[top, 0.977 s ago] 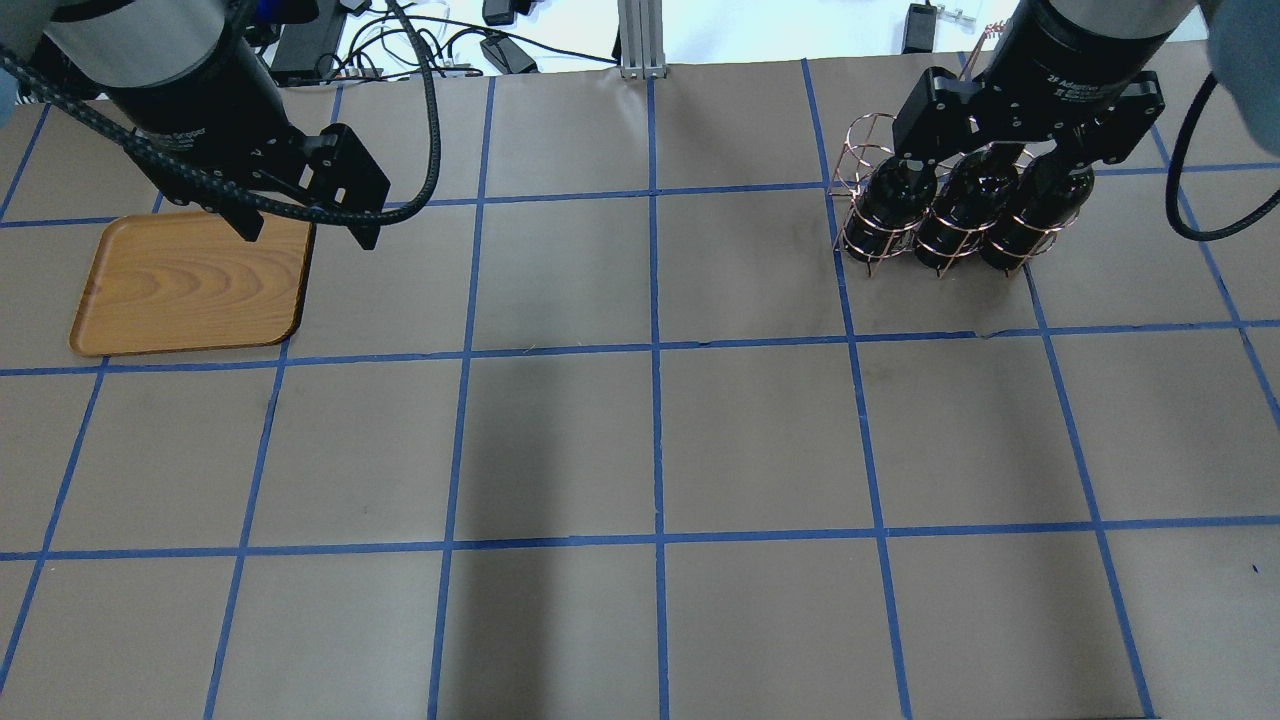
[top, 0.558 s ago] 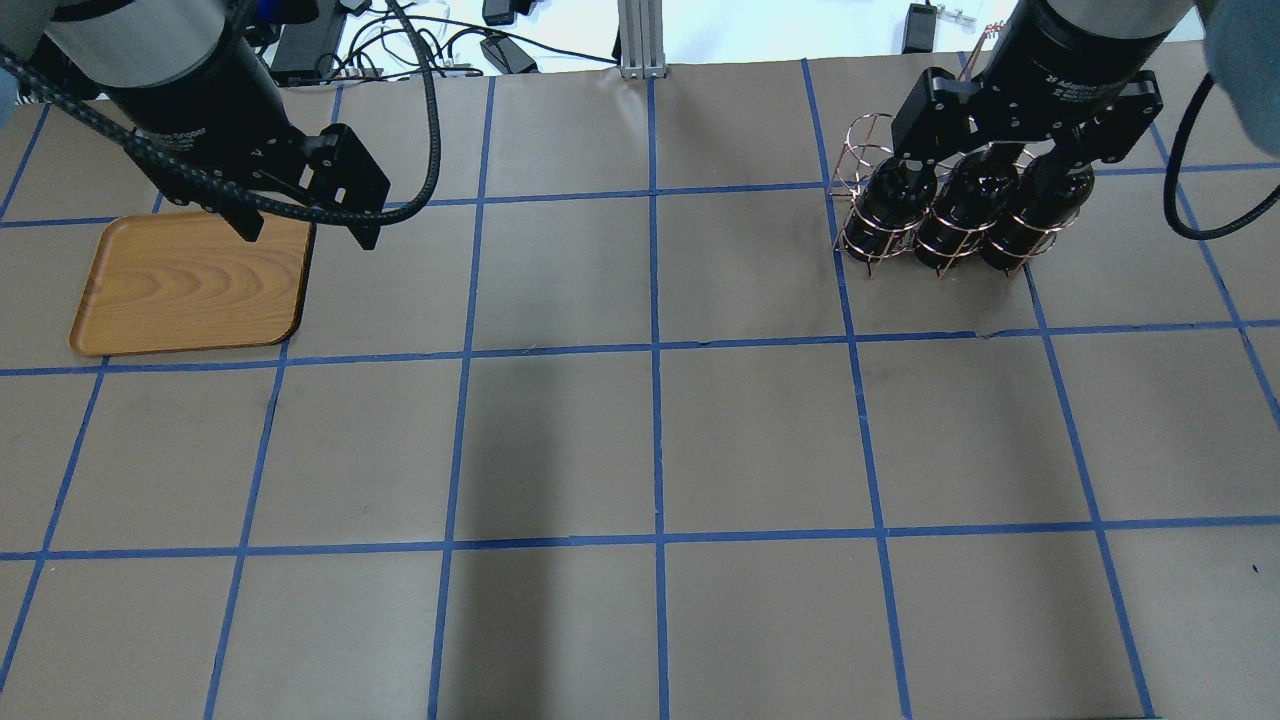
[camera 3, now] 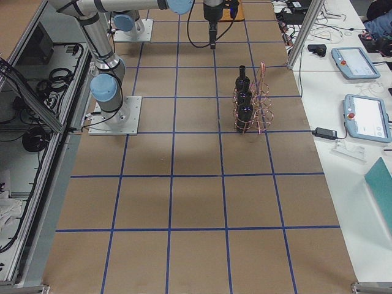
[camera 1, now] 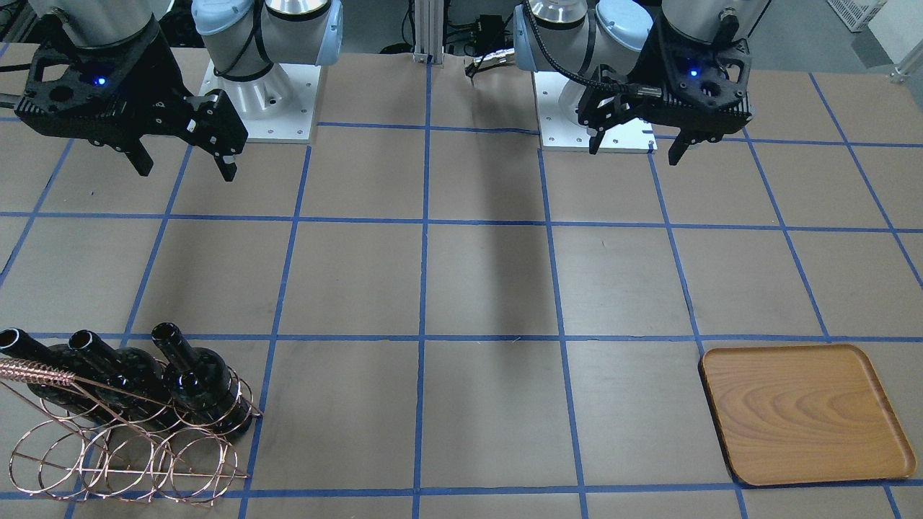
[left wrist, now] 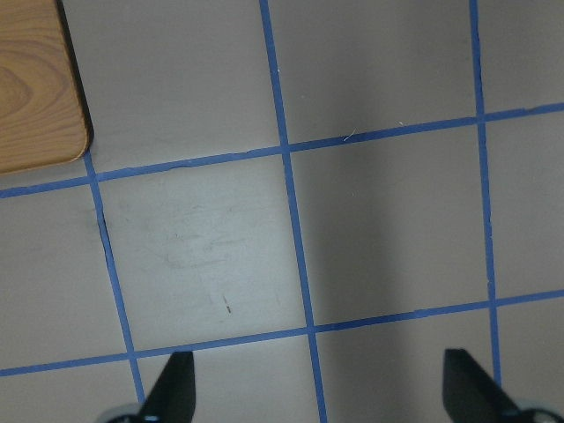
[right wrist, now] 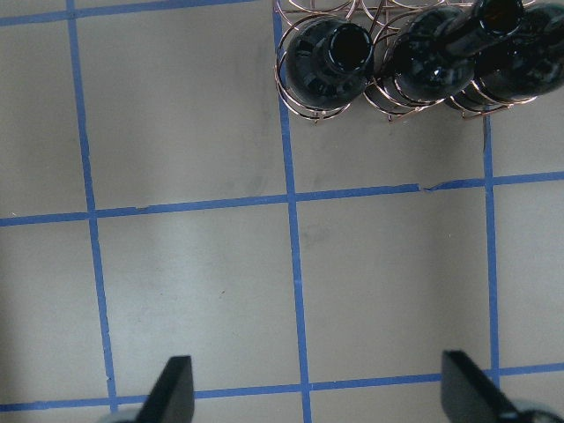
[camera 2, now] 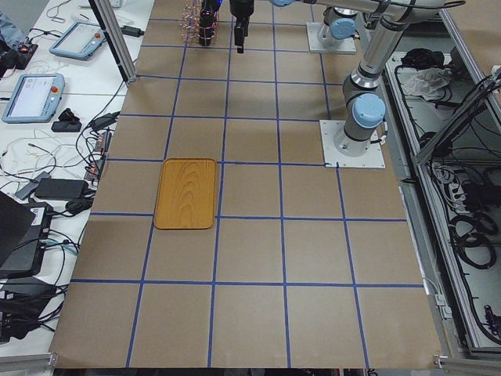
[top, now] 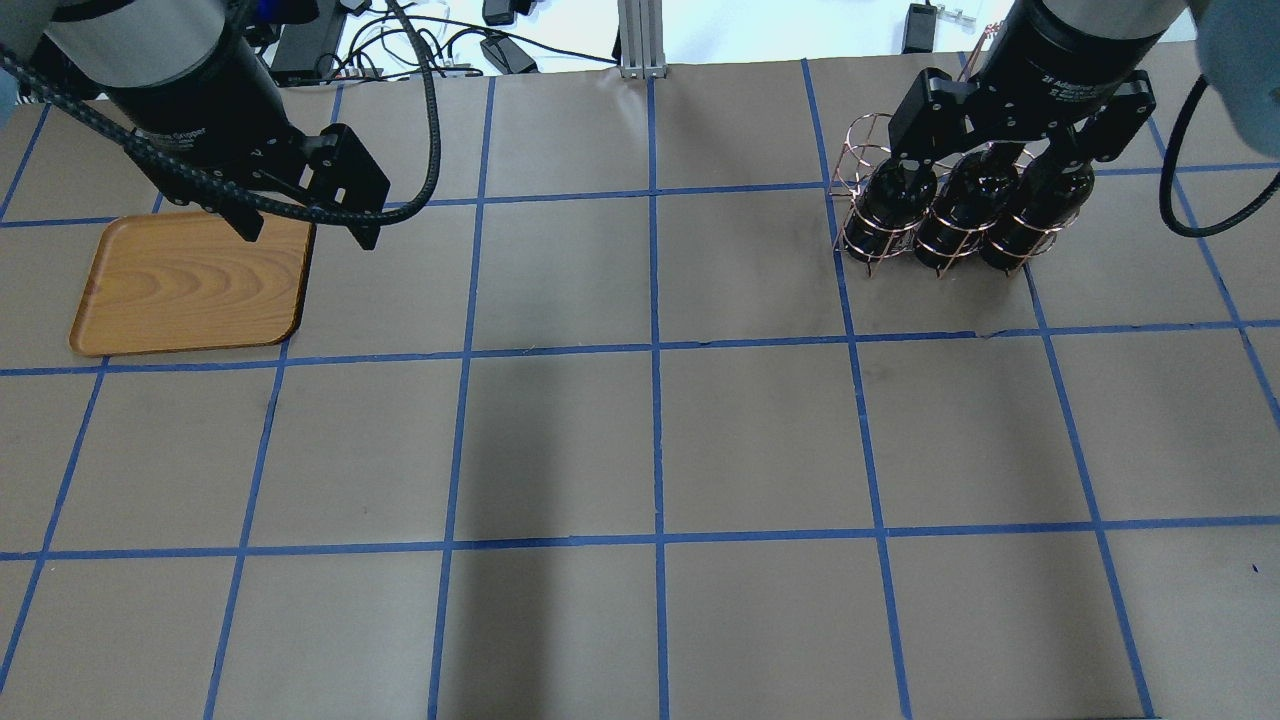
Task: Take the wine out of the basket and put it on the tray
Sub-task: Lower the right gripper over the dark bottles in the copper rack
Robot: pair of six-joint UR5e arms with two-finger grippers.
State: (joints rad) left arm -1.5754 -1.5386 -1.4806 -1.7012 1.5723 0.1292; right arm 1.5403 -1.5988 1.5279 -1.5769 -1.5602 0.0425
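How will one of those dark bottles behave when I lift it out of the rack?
Probably slippery: the bottle is glossy, unlabelled glass. It may snag, since wire rings of the rack encircle it. Tall and narrow, it could tip on the tray.

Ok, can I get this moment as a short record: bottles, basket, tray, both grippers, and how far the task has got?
bottles: three, in a row, necks up, all in the basket
basket: wire rack on the right arm's side of the table
tray: empty, on the left arm's side
left gripper: open, holding nothing, above the table near the tray
right gripper: open, holding nothing, raised near the basket, clear of the bottles
progress: no bottle taken out yet
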